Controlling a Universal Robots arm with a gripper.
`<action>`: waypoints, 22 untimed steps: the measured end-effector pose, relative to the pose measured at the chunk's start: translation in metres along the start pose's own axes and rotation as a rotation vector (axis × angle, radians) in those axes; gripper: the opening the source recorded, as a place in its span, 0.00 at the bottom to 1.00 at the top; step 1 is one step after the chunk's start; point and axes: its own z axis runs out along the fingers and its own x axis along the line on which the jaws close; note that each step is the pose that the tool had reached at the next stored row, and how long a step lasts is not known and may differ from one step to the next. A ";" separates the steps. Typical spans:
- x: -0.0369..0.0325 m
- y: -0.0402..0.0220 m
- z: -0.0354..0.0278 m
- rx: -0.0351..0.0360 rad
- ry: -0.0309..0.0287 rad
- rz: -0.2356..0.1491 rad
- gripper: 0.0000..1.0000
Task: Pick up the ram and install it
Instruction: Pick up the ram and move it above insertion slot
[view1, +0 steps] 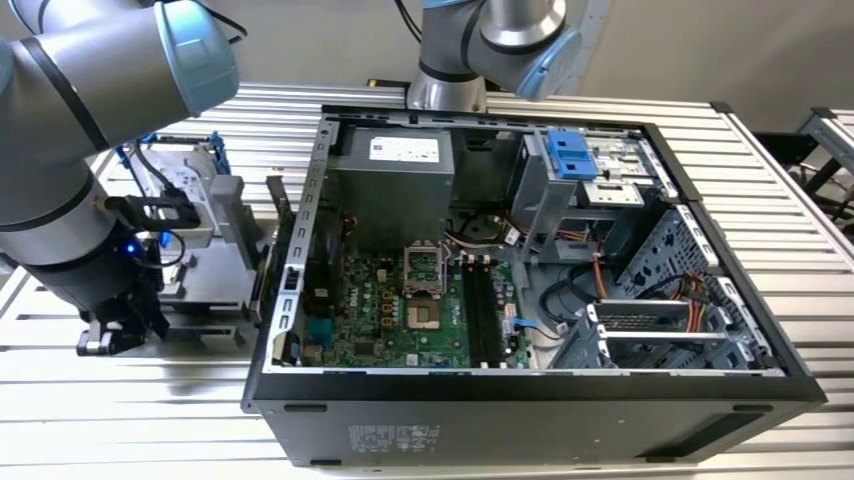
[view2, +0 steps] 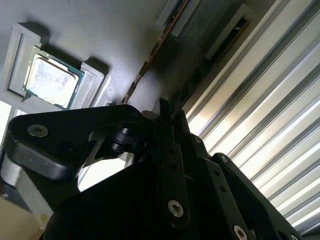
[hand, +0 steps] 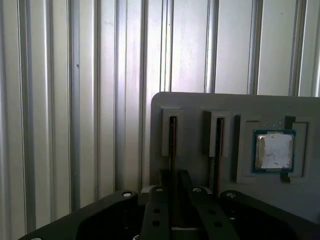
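Note:
Two ram sticks stand edge-on in slots of a grey holder plate (hand: 195, 105). One ram (hand: 172, 142) sits in the slot nearest the plate's edge, and it runs down between the fingers of my gripper (hand: 173, 175). The fingers stand close together and look shut on it, with the stick still in its slot. The other ram (hand: 218, 145) (view2: 150, 55) is one slot over, beside my gripper (view2: 169, 110). In the exterior view my gripper (view1: 107, 340) hangs low at that view's left, outside the open computer case (view1: 534, 385). The black motherboard slots (view1: 483, 300) lie inside the case.
A small square silver processor chip (hand: 273, 151) (view2: 50, 80) rests in a pocket of the same plate. A silver hard drive with blue rails (view1: 180, 180) stands behind the holder. Ribbed metal tabletop (hand: 60, 100) surrounds the plate. The arm's base (view1: 447, 90) rises behind the case.

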 end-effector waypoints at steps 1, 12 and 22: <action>0.0000 0.0001 0.0000 0.0000 0.0000 0.000 0.00; 0.0000 0.0003 0.0000 0.0000 -0.0001 0.000 0.00; -0.0003 0.0005 -0.0065 -0.0001 0.0000 0.000 0.00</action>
